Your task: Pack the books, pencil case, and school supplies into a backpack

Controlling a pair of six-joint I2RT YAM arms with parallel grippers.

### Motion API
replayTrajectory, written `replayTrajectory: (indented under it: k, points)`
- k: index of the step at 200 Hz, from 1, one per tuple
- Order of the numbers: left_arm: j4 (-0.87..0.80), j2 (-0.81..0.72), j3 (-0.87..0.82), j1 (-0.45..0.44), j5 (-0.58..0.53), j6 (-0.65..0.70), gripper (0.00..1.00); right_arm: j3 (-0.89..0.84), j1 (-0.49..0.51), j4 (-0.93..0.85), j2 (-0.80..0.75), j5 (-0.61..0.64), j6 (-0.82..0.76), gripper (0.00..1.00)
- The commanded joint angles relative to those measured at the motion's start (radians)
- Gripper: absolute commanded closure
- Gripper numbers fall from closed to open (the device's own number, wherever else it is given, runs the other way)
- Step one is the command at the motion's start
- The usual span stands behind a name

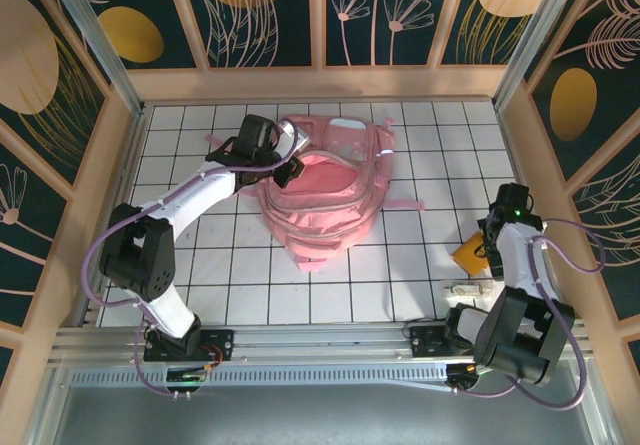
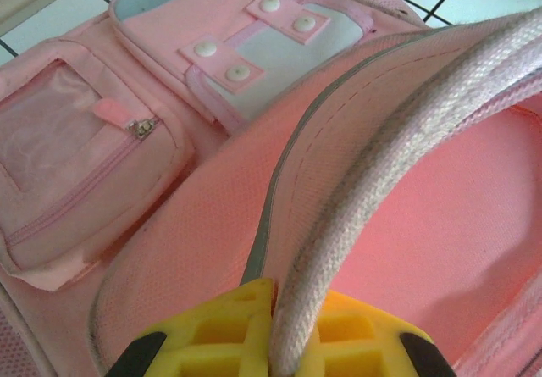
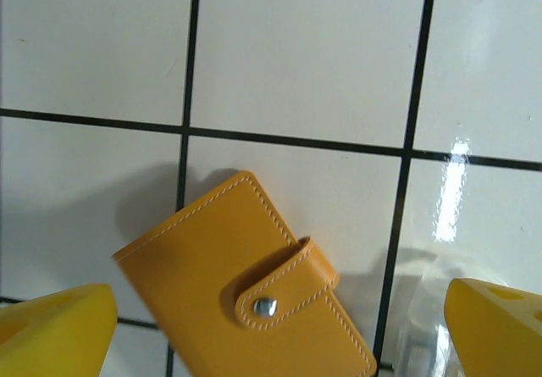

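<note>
Where the white gridded bench (image 1: 230, 265) spreads between the two arms, the backpack (image 1: 325, 200) lies at its far middle, a large soft light-pink bag with its main mouth gaping and pink lining showing inside. In the left wrist view its front faces the camera: a clear zipped pocket (image 2: 76, 165) sits on the left and a flap with white snaps (image 2: 262, 30) lies farther off. The left pincer (image 2: 284, 343), at the bag's far-left edge, is closed tight on the pale woven rim of the opening, its yellow fingers (image 2: 212, 343) pressing the rim from both sides. The right pincer (image 3: 279, 326) hangs over the right side of the bench with its jaws spread wide and nothing between them. Directly below it the small orange square item (image 3: 246, 292) lies flat and tilted, its tab fastened by a silver snap (image 3: 265, 307). Just nearer, the flat clear packet (image 1: 468, 290) rests on the bench.
</note>
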Motion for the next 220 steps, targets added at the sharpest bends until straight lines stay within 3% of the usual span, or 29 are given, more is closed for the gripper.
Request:
replayTrajectory:
  k: [1,40,86,143,177,220]
  points:
    - [0.012,-0.052,-0.029,0.001,0.027,-0.031,1.00,-0.040,-0.014,0.121,0.042,-0.054,-0.166,0.01]
    - [0.038,-0.060,-0.040,0.000,0.012,-0.065,1.00,-0.045,0.012,0.174,0.135,-0.060,-0.234,0.01]
    - [0.047,-0.060,-0.028,0.001,0.011,-0.063,1.00,-0.043,0.061,0.235,0.109,-0.208,-0.359,0.01]
    - [0.063,-0.067,-0.035,0.001,0.023,-0.065,1.00,-0.097,0.053,0.263,0.250,-0.146,-0.345,0.01]
    - [0.076,-0.078,-0.049,0.000,0.018,-0.066,1.00,-0.093,0.075,0.293,0.278,-0.187,-0.362,0.21]
    - [0.077,-0.092,-0.058,0.000,0.010,-0.077,1.00,-0.019,0.219,0.236,0.230,-0.221,-0.408,0.44]
